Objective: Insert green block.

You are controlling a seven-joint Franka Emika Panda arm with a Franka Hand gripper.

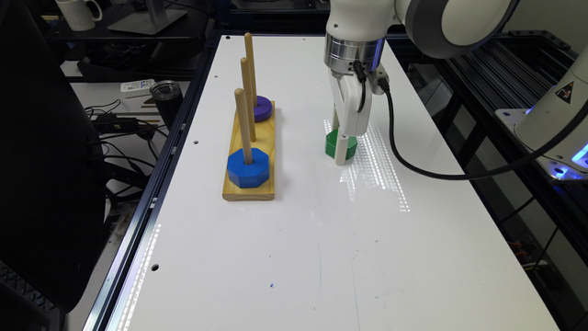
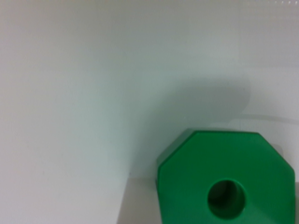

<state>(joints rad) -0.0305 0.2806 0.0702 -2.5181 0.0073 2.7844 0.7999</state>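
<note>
The green block (image 1: 331,144) is a small octagon with a round centre hole, lying flat on the white table (image 1: 294,239). In the wrist view the green block (image 2: 229,179) is very close, its hole facing the camera. My gripper (image 1: 341,154) is lowered right onto the block, its white body covering the block's middle. To the exterior view's left stands a wooden base (image 1: 250,156) with three upright pegs. The middle peg (image 1: 248,99) is bare.
A larger blue octagonal block (image 1: 248,168) sits on the nearest peg, a purple disc (image 1: 262,108) on the farthest. A black cable (image 1: 413,161) loops from the wrist over the table. Beyond the table's left edge are a dark tumbler (image 1: 166,99) and cables.
</note>
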